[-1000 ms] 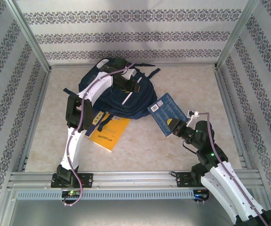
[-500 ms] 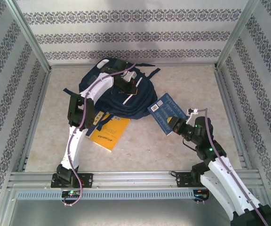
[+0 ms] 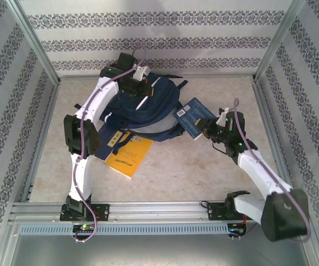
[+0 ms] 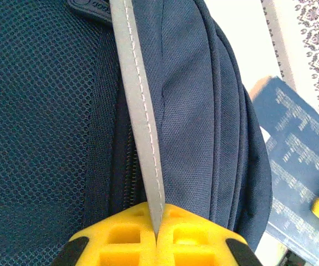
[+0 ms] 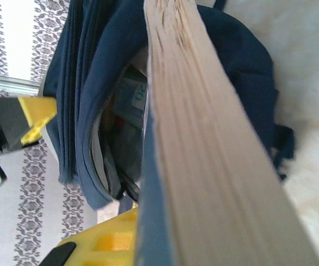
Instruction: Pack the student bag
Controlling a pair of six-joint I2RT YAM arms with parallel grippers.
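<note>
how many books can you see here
2. A blue book is held by the right gripper at the student bag's right side; a yellow book lies on the table in front of the bag. More may be hidden inside the bag.

The student bag, navy fabric with a mesh panel and a grey-white stitched stripe, lay slumped at the far middle of the bench, dark straps trailing toward the back. Its mouth gaped open toward the right, contents dimly visible inside.
</note>
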